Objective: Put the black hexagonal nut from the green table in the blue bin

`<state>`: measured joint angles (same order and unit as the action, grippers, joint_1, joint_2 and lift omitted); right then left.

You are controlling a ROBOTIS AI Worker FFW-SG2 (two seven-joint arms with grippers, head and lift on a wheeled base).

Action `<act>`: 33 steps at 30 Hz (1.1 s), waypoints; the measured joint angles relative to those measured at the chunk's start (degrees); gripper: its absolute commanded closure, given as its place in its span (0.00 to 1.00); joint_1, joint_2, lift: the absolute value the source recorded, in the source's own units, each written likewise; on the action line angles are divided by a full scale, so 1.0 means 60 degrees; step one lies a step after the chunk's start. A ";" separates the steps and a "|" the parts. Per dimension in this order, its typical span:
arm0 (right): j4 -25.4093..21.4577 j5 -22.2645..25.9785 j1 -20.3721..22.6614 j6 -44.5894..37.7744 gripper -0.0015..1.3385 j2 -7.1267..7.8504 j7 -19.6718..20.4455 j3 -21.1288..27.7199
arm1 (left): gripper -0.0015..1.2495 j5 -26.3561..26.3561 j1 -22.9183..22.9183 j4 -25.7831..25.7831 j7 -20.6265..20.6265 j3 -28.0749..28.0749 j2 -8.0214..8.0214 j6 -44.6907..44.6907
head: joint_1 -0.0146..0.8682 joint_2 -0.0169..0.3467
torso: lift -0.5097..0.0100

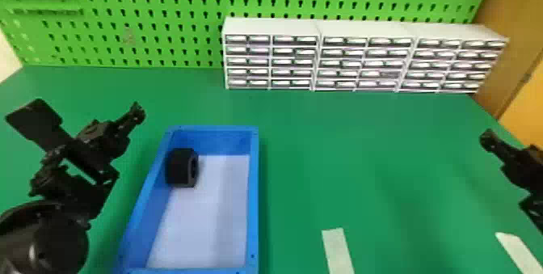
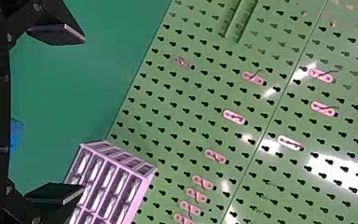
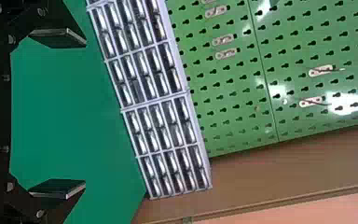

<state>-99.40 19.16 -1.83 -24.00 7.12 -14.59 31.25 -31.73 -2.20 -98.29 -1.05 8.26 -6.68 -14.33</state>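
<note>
While the left gripper [image 1: 95,125] gapes empty left of the blue bin [image 1: 253,196], the right gripper [image 1: 513,156] is spread, empty, over the green table [image 1: 363,152]; the thick black hexagonal nut [image 1: 179,168], hole sideways, lies inside the bin.

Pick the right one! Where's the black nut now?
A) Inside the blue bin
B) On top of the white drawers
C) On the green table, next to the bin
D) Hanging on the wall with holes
A: the black nut sits inside the blue bin, by its left wall near the far end.
</note>
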 measured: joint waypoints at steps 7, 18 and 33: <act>0.0000 0.0000 -0.0001 0.0000 0.17 0.0000 -0.0001 -0.0022 | 0.13 -0.0008 0.0000 0.0000 0.0000 -0.0002 0.0000 0.0000 | 0.80 0.07 | 0.79; 0.0040 0.0000 -0.0040 0.0000 0.17 -0.0009 0.0000 -0.0051 | 0.13 -0.0030 -0.0002 0.0002 0.0000 0.0006 0.0000 -0.0008 | 0.80 0.07 | 0.79; 0.0054 0.0000 -0.0057 0.0000 0.17 -0.0012 0.0000 -0.0052 | 0.13 -0.0042 -0.0016 0.0004 0.0000 0.0006 0.0000 -0.0014 | 0.80 0.07 | 0.79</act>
<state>-99.08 19.16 -2.18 -23.99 7.04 -14.59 30.94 -31.98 -2.29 -98.26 -1.05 8.30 -6.68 -14.41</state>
